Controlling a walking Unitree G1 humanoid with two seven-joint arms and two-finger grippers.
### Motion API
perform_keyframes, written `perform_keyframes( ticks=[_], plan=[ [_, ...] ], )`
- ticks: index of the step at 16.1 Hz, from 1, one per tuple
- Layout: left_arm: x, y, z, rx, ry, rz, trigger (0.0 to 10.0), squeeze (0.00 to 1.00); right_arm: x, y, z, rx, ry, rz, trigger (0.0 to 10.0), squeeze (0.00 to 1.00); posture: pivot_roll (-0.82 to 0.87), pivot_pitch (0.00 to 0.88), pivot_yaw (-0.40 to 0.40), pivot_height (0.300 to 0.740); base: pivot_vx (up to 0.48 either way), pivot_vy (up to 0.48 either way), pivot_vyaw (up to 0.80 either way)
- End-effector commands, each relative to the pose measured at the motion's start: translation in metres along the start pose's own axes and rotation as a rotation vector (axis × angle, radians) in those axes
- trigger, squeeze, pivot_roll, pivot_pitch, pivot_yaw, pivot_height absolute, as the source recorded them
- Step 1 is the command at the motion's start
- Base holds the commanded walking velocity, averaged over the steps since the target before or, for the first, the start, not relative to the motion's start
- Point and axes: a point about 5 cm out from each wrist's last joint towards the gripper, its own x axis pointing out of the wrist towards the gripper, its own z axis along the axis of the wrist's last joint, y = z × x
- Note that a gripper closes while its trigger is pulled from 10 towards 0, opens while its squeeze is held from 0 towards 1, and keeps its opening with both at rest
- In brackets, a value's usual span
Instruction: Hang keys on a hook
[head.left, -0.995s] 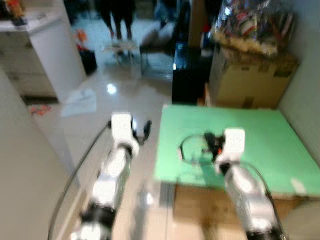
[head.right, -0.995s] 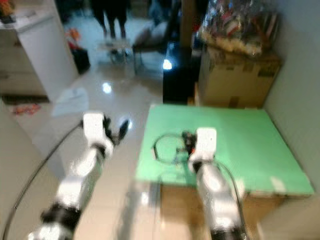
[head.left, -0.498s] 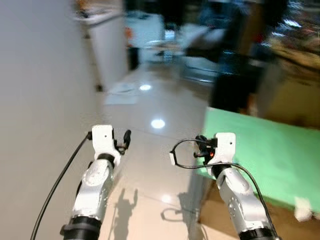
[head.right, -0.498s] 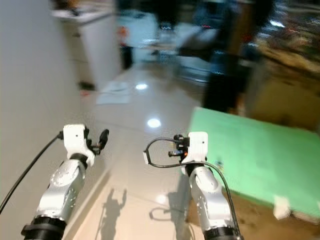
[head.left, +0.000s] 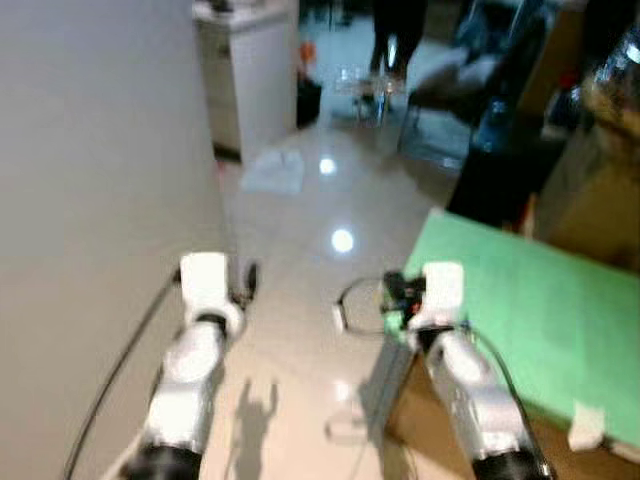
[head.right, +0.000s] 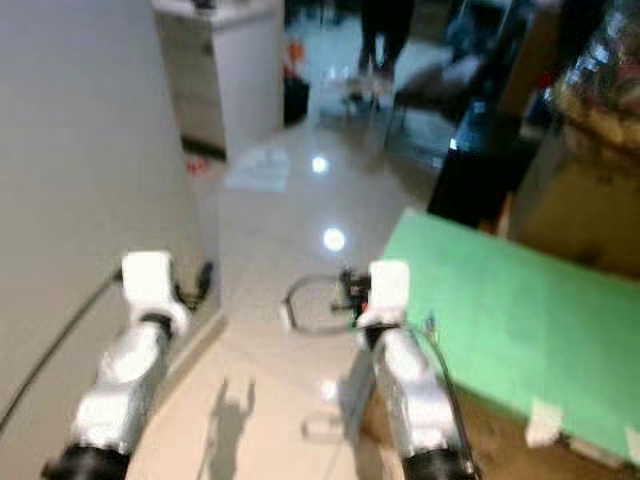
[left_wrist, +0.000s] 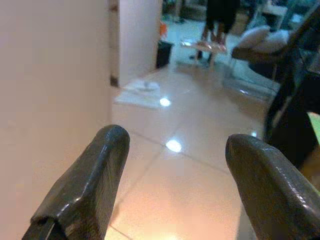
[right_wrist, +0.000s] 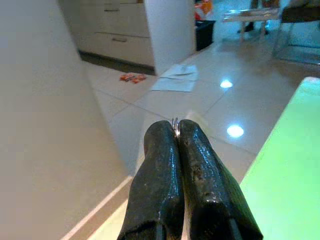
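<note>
On the far left a pale wall (head.left: 90, 200) is running alongside the robot, close to the left gripper (left_wrist: 172, 180). That gripper is hanging over the glossy tiled floor (head.left: 330, 210) with its fingers (left_wrist: 87, 185) spread wide apart and nothing between them; beyond the fingertips the floor is reflecting ceiling lights, and a sheet of paper (left_wrist: 142, 92) is lying further ahead.

Moving rightward, the right gripper (right_wrist: 176, 131) is reaching forward over the floor, just off the near corner of the green desk (head.left: 540, 310). Its fingers (right_wrist: 160, 175) are pressed tightly together, and a thin metal ring (right_wrist: 175, 121) is poking out between the tips. In the head views a dark loop (head.right: 305, 300) is hanging out to the left of those fingers; it is too blurred for me to make out the keys themselves.

To the right of the clenched fingers the green desk is stretching away, with a cardboard box (head.left: 590, 200) beyond it. Far ahead, a person's legs (head.left: 400, 30) are standing near a white cabinet (head.left: 250, 70).
</note>
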Motion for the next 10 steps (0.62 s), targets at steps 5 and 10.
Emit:
perform_keyframes(
  ticks=[5, 10],
  plan=[
    [-0.024, 0.006, 0.007, -0.029, -0.081, 0.01, 10.0, 0.0, -0.014, -0.027, 0.019, -0.078, -0.174, -0.121, 0.0, 0.0, -0.06, 0.0, -0.022, 0.74, -0.148, 0.424, 0.49],
    [-0.04, 0.001, 0.003, 0.028, -0.049, -0.011, 10.0, 0.0, -0.023, -0.036, 0.001, 0.035, -0.124, -0.145, 0.0, 0.0, -0.03, 0.0, -0.035, 0.74, -0.292, 0.374, 0.47]
  ],
)
